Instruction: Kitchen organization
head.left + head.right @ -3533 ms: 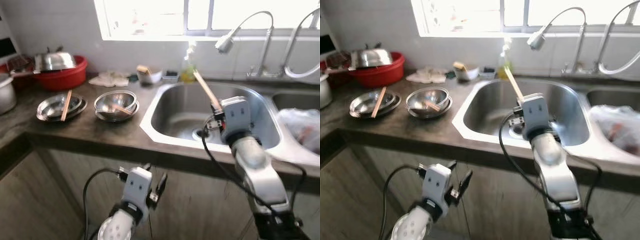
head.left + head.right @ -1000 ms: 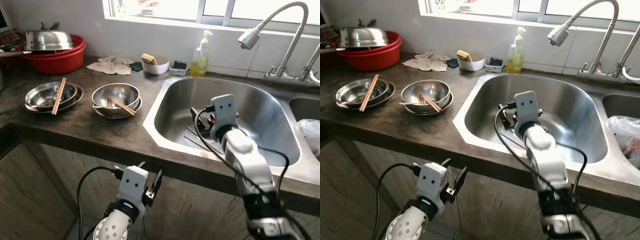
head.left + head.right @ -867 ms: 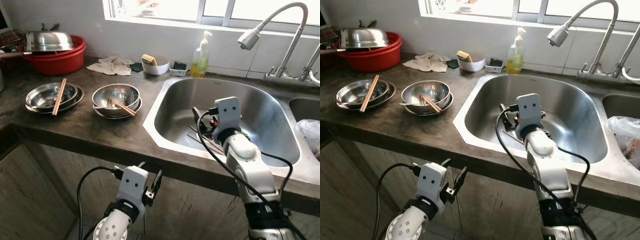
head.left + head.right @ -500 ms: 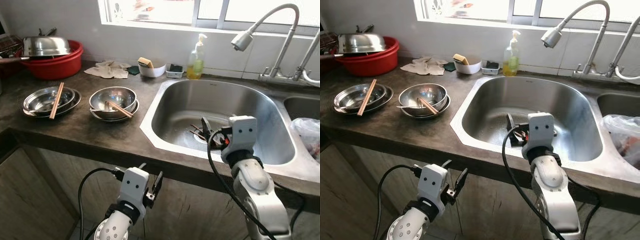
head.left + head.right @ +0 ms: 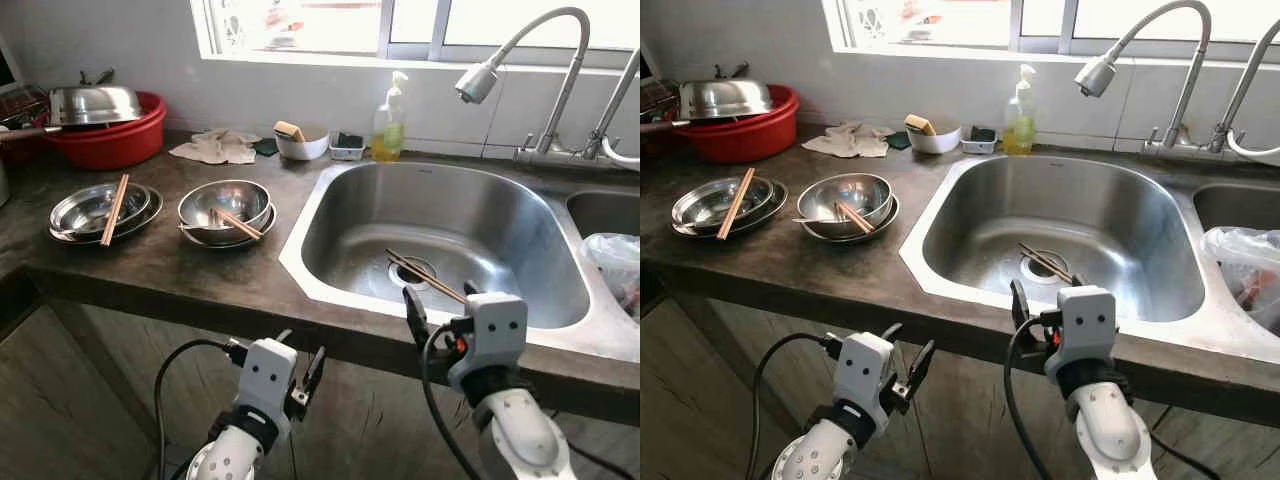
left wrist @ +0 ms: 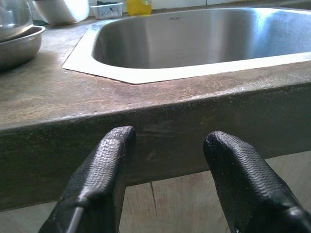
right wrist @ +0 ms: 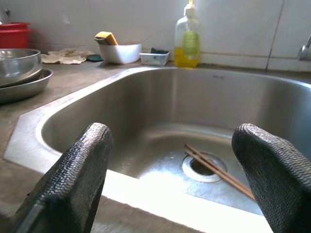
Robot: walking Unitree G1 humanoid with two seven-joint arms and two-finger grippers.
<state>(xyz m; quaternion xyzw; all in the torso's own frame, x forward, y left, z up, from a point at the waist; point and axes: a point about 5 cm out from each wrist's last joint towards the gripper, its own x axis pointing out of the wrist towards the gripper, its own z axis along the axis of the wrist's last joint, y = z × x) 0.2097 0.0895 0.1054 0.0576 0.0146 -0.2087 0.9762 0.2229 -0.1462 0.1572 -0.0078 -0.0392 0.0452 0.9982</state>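
Note:
A pair of wooden chopsticks lies loose on the floor of the steel sink, across the drain. My right gripper hangs open at the counter's front edge, just short of the sink rim and apart from the chopsticks. Below the counter edge, in front of the cabinet, my left gripper is open and empty. On the counter to the left stand two stacks of steel bowls. The nearer stack carries chopsticks, and so does the farther stack, where chopsticks lie across it.
A red basin with a steel lid sits at the back left. Along the wall stand a cloth, a white dish with a sponge and a soap bottle. A faucet overhangs the sink. A plastic bag lies in the second basin.
My right gripper held chopsticks upright over the sink, let them go on the sink floor, then drew back to the counter's front edge. The left arm shifted a little.

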